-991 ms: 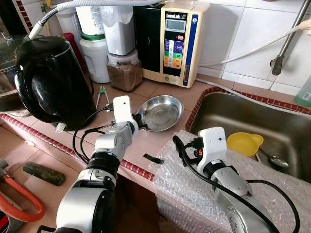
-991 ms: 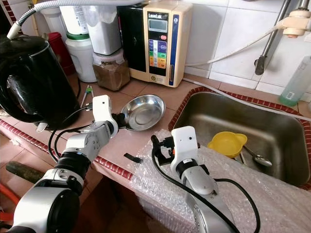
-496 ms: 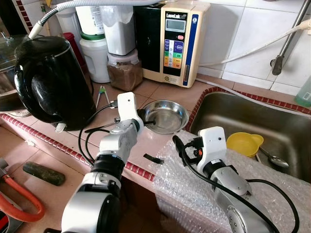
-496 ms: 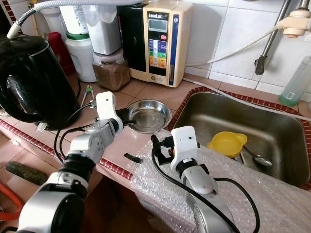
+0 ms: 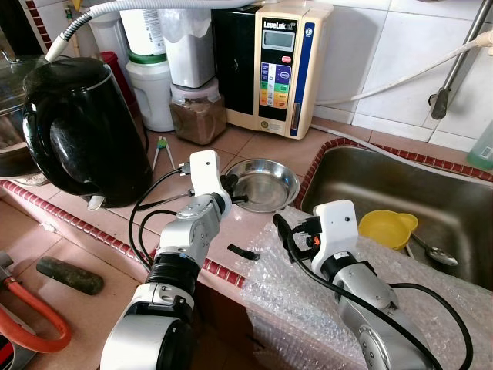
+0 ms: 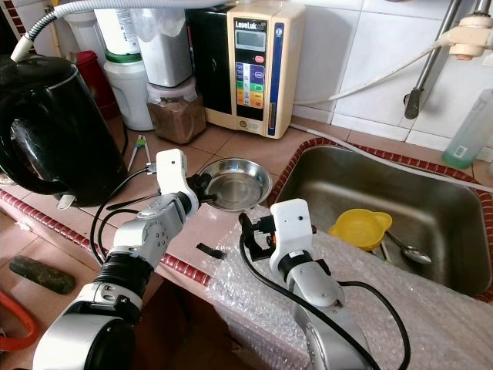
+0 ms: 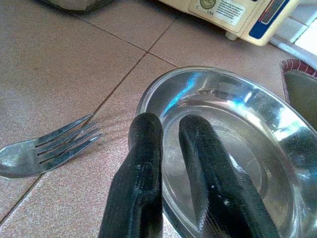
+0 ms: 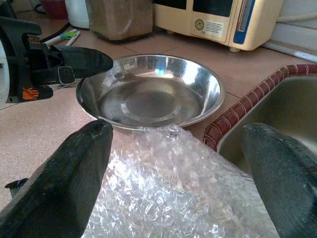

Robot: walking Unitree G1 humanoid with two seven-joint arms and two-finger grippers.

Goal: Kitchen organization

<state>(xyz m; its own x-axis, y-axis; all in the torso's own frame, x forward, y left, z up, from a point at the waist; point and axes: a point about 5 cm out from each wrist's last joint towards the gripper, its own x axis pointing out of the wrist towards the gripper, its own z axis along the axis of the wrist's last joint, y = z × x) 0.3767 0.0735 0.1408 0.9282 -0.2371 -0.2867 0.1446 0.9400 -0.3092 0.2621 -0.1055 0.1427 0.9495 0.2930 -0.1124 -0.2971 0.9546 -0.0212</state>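
The steel bowl [image 5: 263, 183] sits flat on the tiled tabletop [image 5: 231, 142], right up near the red-tiled lip of the sink [image 5: 400, 196], with the cream water machine [image 5: 279, 65] behind it against the wall. Going by size around it: the big black kettle [image 5: 81, 131] is off to my left, well apart from the bowl, and a sheet of bubble wrap [image 5: 308, 285] hangs over the tabletop's front edge, its crinkled edge just touching the bowl's near rim. Inside the sink there's a yellow scoop [image 5: 387, 227] and a spoon [image 5: 431, 253].

My left hand [image 7: 171, 144] is just over the bowl's left rim, not gripping it, its fingers nearly together. A fork [image 7: 47, 148] lies on the tiles just beside it. My right hand [image 8: 173, 163] hovers over the bubble wrap with its fingers spread wide, holding nothing, pointed at the bowl.

Open tile shows mostly between bowl and kettle.
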